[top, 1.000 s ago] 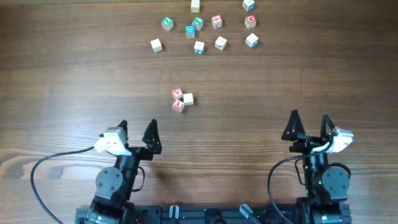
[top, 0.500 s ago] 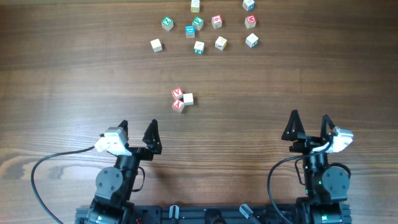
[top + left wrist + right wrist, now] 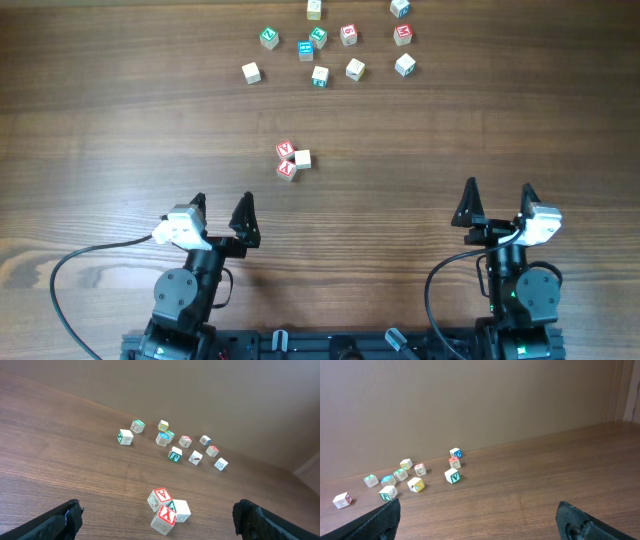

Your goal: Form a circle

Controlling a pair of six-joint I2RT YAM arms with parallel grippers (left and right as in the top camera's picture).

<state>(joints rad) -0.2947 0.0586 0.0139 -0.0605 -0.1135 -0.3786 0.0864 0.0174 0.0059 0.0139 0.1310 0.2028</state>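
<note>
While the left gripper (image 3: 221,200) and right gripper (image 3: 498,187) stand open and empty, bare table (image 3: 100,130) separates them from the three-cube cluster (image 3: 292,159); loose cubes (image 3: 319,75) crowd the far edge.

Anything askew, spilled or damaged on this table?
Nothing damaged or spilled. The three-cube cluster sits alone mid-table, its cubes skewed at different angles, apart from the scattered cubes farther away. The left gripper and right gripper have jaws open, empty.

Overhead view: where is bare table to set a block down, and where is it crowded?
Bare: the band between the three-cube cluster and the far scattered cubes; also between the left gripper and right gripper. Crowded: among the scattered cubes.
</note>
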